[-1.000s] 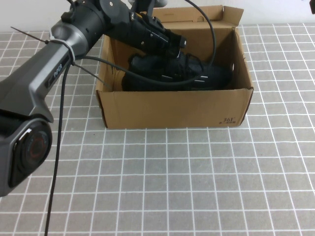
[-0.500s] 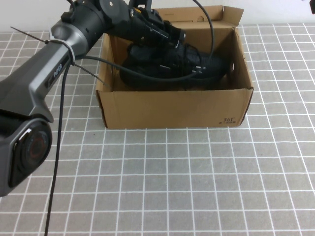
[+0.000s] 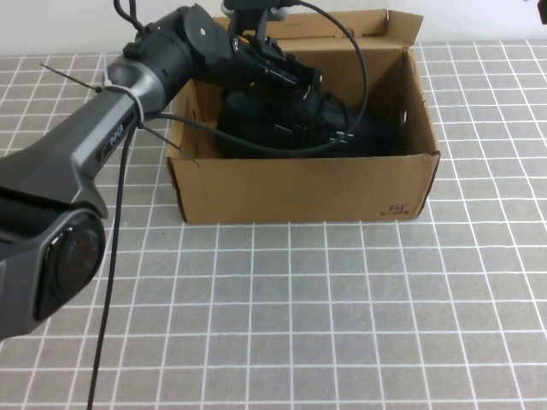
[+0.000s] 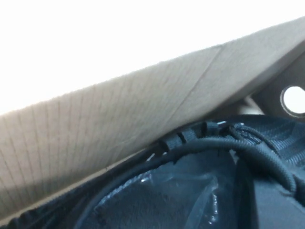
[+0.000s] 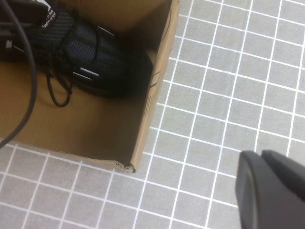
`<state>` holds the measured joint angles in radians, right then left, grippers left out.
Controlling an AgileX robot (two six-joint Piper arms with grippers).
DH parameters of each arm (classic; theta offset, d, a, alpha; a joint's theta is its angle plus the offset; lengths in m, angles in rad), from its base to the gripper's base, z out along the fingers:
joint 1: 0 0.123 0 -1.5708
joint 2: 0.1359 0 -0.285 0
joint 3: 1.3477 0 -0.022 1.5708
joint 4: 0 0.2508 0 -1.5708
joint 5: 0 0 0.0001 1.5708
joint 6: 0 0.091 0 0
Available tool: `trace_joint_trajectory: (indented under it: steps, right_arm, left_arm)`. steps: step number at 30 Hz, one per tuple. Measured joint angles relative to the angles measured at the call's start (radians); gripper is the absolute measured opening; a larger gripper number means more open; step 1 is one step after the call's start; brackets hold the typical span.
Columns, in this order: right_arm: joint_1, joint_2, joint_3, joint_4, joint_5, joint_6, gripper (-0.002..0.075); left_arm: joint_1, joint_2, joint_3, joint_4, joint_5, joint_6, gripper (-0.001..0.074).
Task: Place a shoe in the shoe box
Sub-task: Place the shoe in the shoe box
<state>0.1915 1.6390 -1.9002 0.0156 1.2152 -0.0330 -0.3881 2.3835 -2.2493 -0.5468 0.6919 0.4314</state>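
left gripper [image 3: 301, 79]: pressed together on the shoe's collar, inside the shoe box | shoe [image 3: 329, 126]: directly beneath it, within box walls, long axis along the box's length, toe toward robot's right | shoe box [image 3: 299, 188]: lid open | right gripper [image 5: 269, 188]: closed, empty, above table beside box, farther away

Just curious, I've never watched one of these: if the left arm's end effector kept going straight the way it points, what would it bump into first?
Probably the shoe: the left end effector is shut on it inside the shoe box. Beyond that, likely the box floor, though depth is unclear.
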Motion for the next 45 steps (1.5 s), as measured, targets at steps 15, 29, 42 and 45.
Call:
trace_joint_trajectory:
  steps: [15, 29, 42, 45]
  right_arm:
    - [0.000, 0.000, 0.000, 0.000, 0.000, -0.006, -0.0016]
    - [0.000, 0.000, 0.000, 0.047, 0.016, -0.045, -0.0016]
    - [0.000, -0.028, 0.000, 0.102, 0.046, -0.047, -0.0016]
    - [0.000, -0.080, 0.001, 0.124, 0.046, -0.052, -0.0016]
  left_arm:
    - [0.000, 0.000, 0.000, -0.052, -0.038, 0.004, 0.0016]
    - [0.000, -0.042, 0.000, -0.032, 0.058, -0.006, 0.0498]
    - [0.000, -0.255, -0.002, 0.219, 0.250, -0.179, 0.0447]
    - [0.000, -0.315, -0.007, 0.226, 0.302, -0.188, 0.0295]
